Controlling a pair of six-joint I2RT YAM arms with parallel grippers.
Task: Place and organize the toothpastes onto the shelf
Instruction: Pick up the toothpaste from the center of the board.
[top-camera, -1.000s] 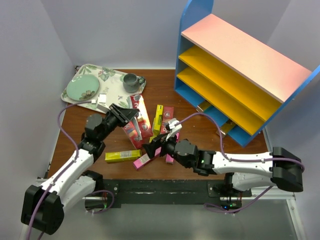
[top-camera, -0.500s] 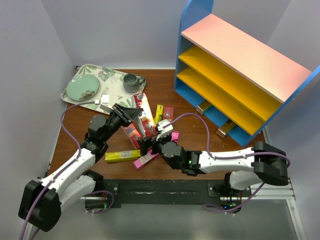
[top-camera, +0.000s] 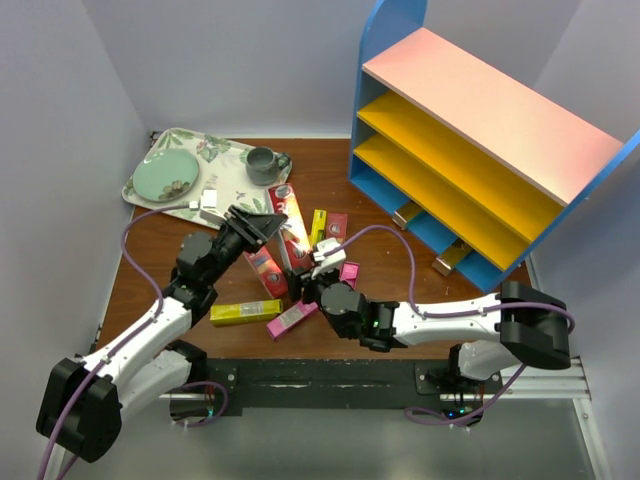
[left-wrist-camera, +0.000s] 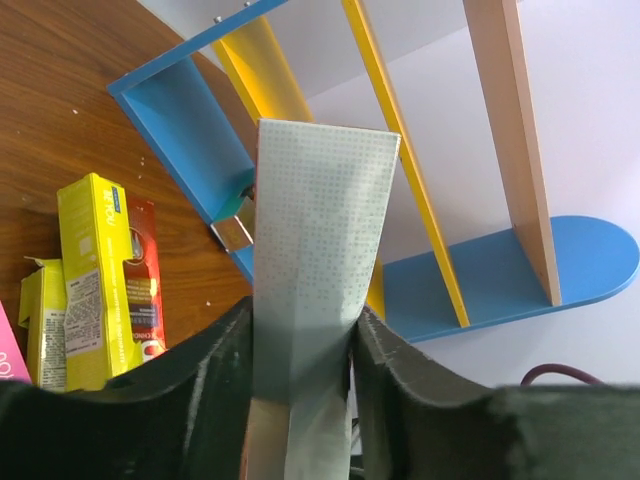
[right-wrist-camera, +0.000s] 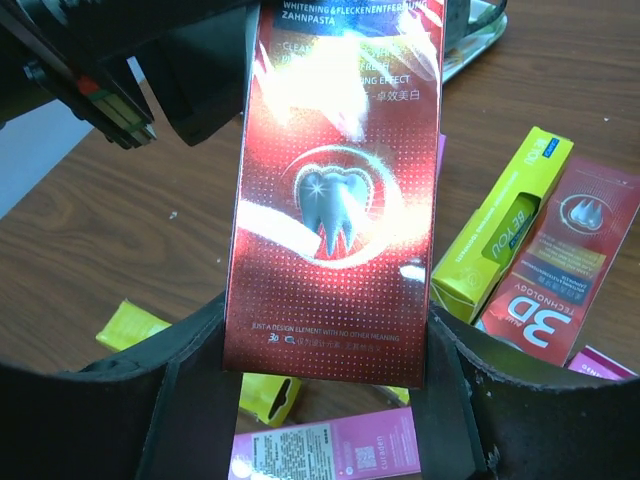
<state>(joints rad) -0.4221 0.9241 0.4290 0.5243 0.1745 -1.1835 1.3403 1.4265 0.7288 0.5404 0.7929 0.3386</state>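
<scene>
Presently one dark red rectangular cardboard toothpaste carton (right-wrist-camera: 335, 190) is pinched by both grippers, left of the blue-sided tiered shelf (top-camera: 490, 115) and apart from it. The left gripper (left-wrist-camera: 303, 330) clamps one end and the right gripper (right-wrist-camera: 328, 320) clamps the other. A yellow cardboard carton (top-camera: 245, 313) and a pink cardboard carton (top-camera: 292, 320) lie flat, also left of the shelf.

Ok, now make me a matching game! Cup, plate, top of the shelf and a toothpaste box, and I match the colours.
Things:
1. cup
2. plate
3. shelf top board
4. leftmost carton in the top view

Colours:
A. yellow
B. pale pink
C. grey
D. green

Pairs: 1-C, 2-D, 3-B, 4-A
</scene>
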